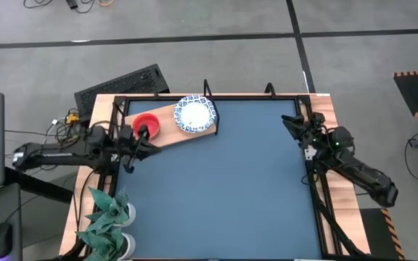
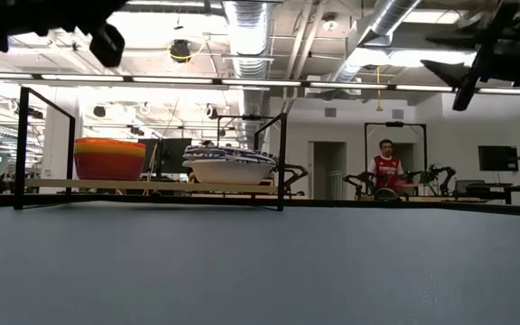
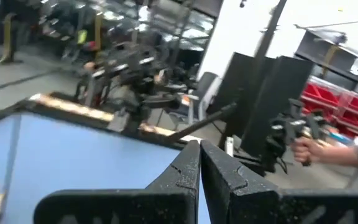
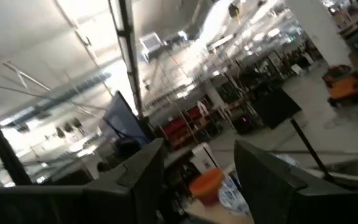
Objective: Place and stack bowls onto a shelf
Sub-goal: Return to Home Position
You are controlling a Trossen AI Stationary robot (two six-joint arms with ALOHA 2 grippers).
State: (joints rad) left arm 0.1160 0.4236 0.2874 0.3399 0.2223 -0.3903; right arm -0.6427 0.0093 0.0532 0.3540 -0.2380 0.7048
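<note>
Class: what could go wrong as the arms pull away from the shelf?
1. The shut left gripper hangs close by the red bowl topping the coloured stack; a low swing might topple it.
2. That stack sits near the shelf end, so a nudge could send bowls off.
The right gripper waits far aside.

We find the tabletop (image 1: 223,188) open through middle and right; shelf (image 1: 167,123), red stack (image 1: 147,123), white stack (image 1: 194,114) and plant (image 1: 107,217) crowd the left
</note>
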